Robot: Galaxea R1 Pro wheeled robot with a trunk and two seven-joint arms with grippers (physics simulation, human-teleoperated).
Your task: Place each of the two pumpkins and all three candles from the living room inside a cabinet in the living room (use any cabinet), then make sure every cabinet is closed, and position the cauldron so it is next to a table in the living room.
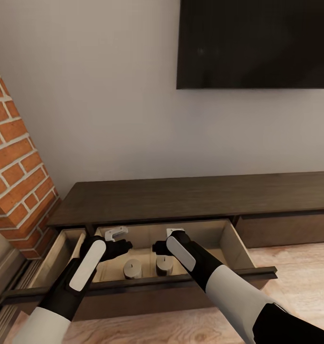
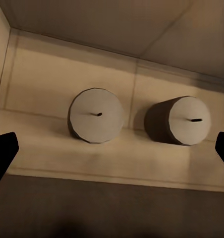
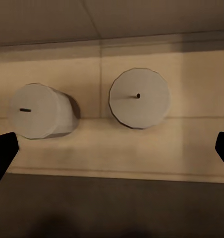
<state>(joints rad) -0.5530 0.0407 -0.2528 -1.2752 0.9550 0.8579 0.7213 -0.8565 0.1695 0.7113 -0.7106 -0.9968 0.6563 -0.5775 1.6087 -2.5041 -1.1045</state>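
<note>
Two candles (image 1: 132, 269) (image 1: 164, 265) stand upright in the open cabinet drawer (image 1: 238, 248), evidently stowed. Your left gripper (image 1: 118, 234) and right gripper (image 1: 173, 232) hover above them, jaws spread wide, holding nothing.

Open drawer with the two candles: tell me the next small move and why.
Probably lift both pincers up and back, clear of the drawer. Two candles stand upright on its floor, apart from each other. The left pincer and right pincer hang open above them, holding nothing. Both arms cross over the drawer's front edge, so it likely cannot be pushed shut until they withdraw.
</note>
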